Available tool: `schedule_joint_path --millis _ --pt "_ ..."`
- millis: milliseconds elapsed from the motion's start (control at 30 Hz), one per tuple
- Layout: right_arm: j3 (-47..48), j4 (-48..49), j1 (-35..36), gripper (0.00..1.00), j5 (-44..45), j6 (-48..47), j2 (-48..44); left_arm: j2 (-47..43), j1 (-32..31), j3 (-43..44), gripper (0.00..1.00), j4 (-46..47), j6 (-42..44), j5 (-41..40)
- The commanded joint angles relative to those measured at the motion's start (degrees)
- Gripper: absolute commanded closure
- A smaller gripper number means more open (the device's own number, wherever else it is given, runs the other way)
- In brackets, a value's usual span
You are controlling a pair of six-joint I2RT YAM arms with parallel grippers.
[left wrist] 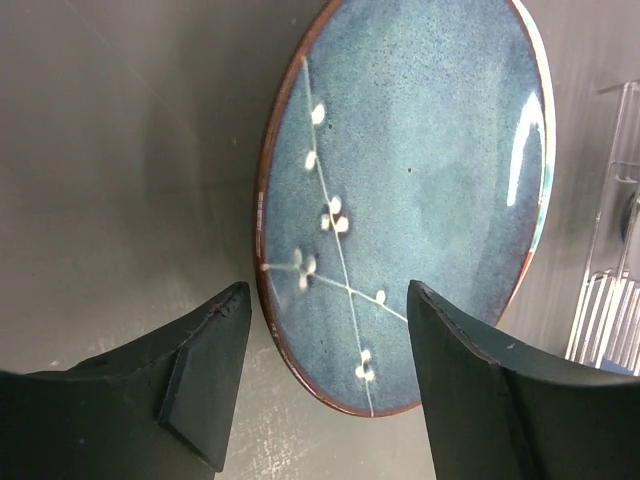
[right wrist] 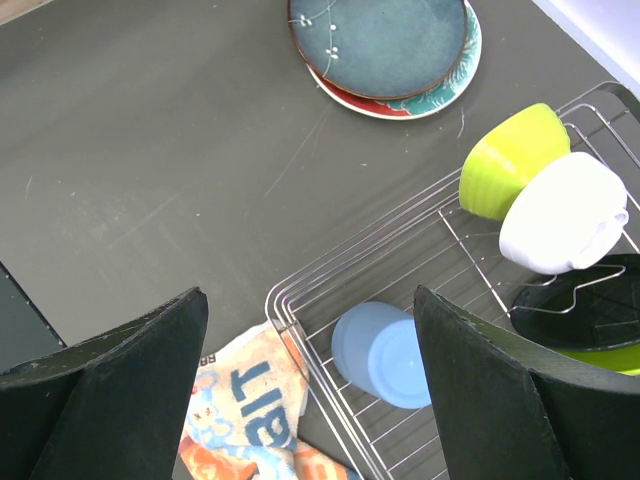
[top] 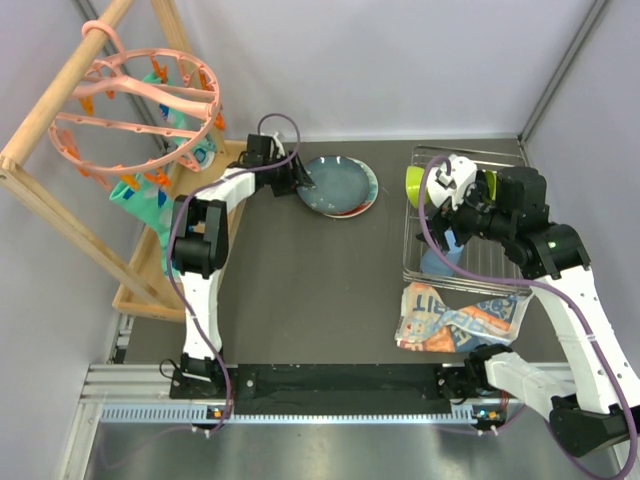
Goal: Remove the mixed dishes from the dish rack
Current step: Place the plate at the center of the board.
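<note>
On the table [top: 300, 290], the dish rack [right wrist: 440, 250] sits at your right side, directly under the right arm and well apart from the left one. Already out of it, toward the far middle, the dark teal plate [top: 336, 184] lies flat on top of the pink-rimmed plate [right wrist: 462, 70]. Your left gripper [left wrist: 328, 290] stands at that stack's left edge, jaws apart, with the teal rim in the gap and neither finger pressing it.

Inside the rack, the lime-green bowl [right wrist: 510, 158] and the white bowl [right wrist: 560, 210] lean together at the far end. The light blue cup [right wrist: 385, 355] sits alone by the near left corner, a round end facing the wrist camera.

I judge that the next move turns on the teal plate, to be pushed squarely onto the plate below by your left gripper. Your right gripper [right wrist: 309, 295] hangs over the light blue cup, jaws wide and empty, but the cup lies toward the right finger and is not centred in the gap. Shift that way before you descend, or the finger may land on top of it. The right arm is plainly the nearer one for everything left in the rack.
</note>
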Motion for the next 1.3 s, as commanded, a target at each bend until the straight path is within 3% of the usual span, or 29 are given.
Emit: schedule_joint_path --millis 0,700,1267 --pt "0.02 1.72 -0.06 0.16 -1.18 -0.3 -0.9 0.46 -1.67 3.9 0.32 -2.78 3.74 -3.96" --pt "-1.12 2.59 -0.06 0.16 -0.39 -0.12 -1.6 1.52 -5.19 8.04 0.31 -8.41 9.19 -10.38" --pt "-0.86 9.18 -0.58 0.16 25.18 4.45 2.26 -0.85 -6.77 6.03 0.31 -9.55 12.79 -15.21"
